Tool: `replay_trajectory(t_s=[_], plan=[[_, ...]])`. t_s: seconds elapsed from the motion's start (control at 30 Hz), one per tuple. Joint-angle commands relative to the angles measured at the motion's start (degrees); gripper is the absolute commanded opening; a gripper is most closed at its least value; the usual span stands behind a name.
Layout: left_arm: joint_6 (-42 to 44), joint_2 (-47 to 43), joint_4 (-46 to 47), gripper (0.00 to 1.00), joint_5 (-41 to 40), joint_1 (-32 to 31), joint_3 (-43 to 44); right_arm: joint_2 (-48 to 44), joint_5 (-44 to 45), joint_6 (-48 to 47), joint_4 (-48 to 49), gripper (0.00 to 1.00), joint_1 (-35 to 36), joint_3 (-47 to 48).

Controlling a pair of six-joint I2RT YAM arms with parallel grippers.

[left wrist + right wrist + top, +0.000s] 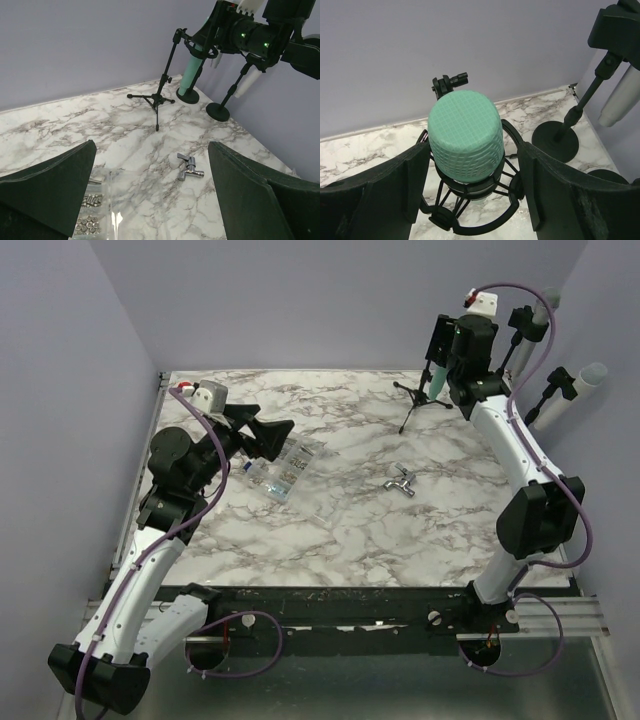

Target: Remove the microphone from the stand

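The mint-green microphone [465, 132] sits upright in a black shock mount [470, 227] on a black tripod stand [415, 400] at the table's far right. My right gripper [474, 187] is open and straddles the microphone's head, one finger on each side. A gap shows on the right side; the left finger [395, 190] is very close to the mount. In the top view the right gripper [441, 358] is over the microphone [441, 382]. My left gripper [152, 200] is open and empty, high over the table's left part [270, 435].
A plastic box of screws [285, 470] lies under the left gripper. A metal tap [400, 480] lies mid-table. Two round-base stands with white microphones [578, 380] [530, 325] stand beside the right wall, close to the right arm.
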Motion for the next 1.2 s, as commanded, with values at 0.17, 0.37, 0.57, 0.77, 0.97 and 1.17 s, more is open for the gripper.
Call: replay_trajectory(t_s=[0.17,0.37,0.57,0.77,0.97,1.17], plan=[[1.3,0.2,-0.2,0.99,-0.6,-0.6,0.4,1.9,1.3,-1.8,-0.3,0.69,-0.3,3.4],[1.5,0.3,-0.4,0.99,-0.8,-0.8,0.5,1.7,0.9,-2.5,-0.3,0.53,-0.3,4.0],[1.8,0.4,-0.4,0.98,-1.1,-1.2,0.5,1.0,1.0,-2.8,-0.1,0.41,-0.4,4.1],[2.1,0.4,-0.6,0.99,-1.4,-1.5,0.6,0.1,1.2,-2.9,-0.1,0.32,-0.4,4.6],[2.2,0.2,-0.8,0.99,-1.6,-1.7,0.7,-1.1,1.4,-3.1,0.0,0.29,-0.4,5.5],[2.2,0.0,-0.8,0.99,-1.6,-1.9,0.7,-1.5,1.0,-3.3,0.1,0.26,-0.4,7.4]])
